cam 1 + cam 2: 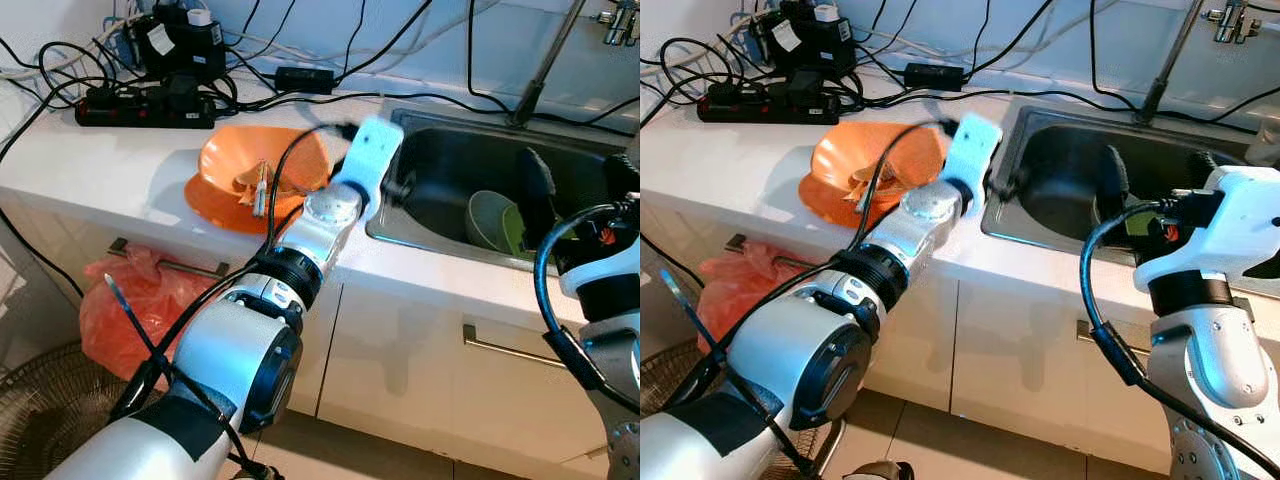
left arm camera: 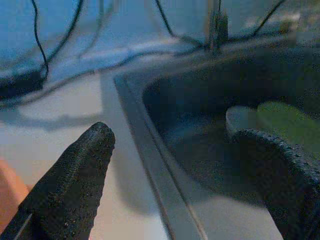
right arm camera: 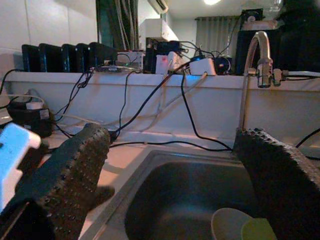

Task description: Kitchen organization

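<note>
The left end effector (image 2: 170,175) hovers at the sink's (image 1: 440,245) nine o'clock rim, its two black fingers spread wide with nothing between them. One finger (image 2: 75,185) sits over the white desk (image 1: 90,170), the other over the basin. The right end effector (image 3: 170,190) hangs over the sink's near edge, at about five o'clock of the basin, fingers likewise spread and holding nothing.

In the basin, toward six o'clock, a pale bowl (image 1: 490,220) lies against a green bowl (image 1: 513,228); the two touch. A faucet (image 3: 257,65) rises at the sink's twelve o'clock.

On the desk, at nine o'clock of the sink and just beside the left wrist, orange plates (image 1: 255,175) are stacked, with small scraps resting in the top one. At eleven o'clock of the plates, near the wall, sit a black power strip (image 1: 145,105) and tangled cables (image 1: 300,75).

Below the desk, an orange bag (image 1: 135,300) hangs from a drawer handle, with a fan (image 1: 45,410) on the floor at its seven o'clock.
</note>
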Motion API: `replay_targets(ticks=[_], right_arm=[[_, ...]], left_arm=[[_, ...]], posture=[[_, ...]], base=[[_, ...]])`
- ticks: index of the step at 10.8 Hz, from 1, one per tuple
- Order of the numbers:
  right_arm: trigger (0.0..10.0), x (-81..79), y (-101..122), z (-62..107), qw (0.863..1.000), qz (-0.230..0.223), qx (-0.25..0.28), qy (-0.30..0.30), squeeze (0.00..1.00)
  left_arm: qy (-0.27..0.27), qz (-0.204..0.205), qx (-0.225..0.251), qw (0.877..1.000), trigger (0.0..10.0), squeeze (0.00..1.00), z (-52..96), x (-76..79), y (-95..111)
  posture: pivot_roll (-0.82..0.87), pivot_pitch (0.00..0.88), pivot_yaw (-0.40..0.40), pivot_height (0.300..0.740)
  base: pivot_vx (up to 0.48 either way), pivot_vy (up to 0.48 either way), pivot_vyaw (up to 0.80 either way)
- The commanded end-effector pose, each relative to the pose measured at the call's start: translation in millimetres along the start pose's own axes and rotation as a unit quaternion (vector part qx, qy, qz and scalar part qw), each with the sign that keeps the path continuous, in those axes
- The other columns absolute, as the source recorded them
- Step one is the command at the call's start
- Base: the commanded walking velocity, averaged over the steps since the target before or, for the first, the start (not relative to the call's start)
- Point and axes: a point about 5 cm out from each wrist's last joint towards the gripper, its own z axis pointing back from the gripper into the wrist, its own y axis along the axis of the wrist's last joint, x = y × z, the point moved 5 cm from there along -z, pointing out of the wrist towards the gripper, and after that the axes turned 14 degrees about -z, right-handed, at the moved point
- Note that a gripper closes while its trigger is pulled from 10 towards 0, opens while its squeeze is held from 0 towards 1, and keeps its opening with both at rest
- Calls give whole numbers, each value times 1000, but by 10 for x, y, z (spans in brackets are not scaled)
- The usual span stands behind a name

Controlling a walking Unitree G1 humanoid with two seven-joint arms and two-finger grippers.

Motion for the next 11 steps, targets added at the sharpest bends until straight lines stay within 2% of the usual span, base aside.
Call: replay_targets(ticks=[1,3,5,6,8,9,11], right_arm=[[10000,33,40,-25,1000,6,7,-4,0],[10000,31,2,-28,1000,4,-2,-1,0],[10000,2,-86,-34,1000,-6,-19,9,0],[10000,-5,-115,-36,1000,-9,-25,12,0],[10000,5,-168,-36,999,-12,-33,12,0],[10000,1,-220,-31,999,-13,-41,12,0],[10000,-62,-295,-31,998,-13,-49,22,0]], left_arm=[[-20,4,76,997,10000,0,-44,160,414],[13,-12,138,990,10000,0,15,62,557],[49,-41,224,973,10000,0,266,-162,578],[56,-52,231,970,10000,0,323,-202,543],[84,-79,243,963,10000,0,532,-344,366],[89,-101,230,964,10000,0,639,-396,218],[103,-127,207,965,10000,0,728,-445,51]], posture=[[33,0,-48,740],[49,0,-60,740],[71,0,-70,740],[79,0,-73,740],[100,0,-79,740],[107,0,-75,740],[109,0,-61,740]], base=[[0,0,0],[0,0,0],[0,0,0],[0,0,0],[0,0,0],[0,0,0],[0,0,0]])
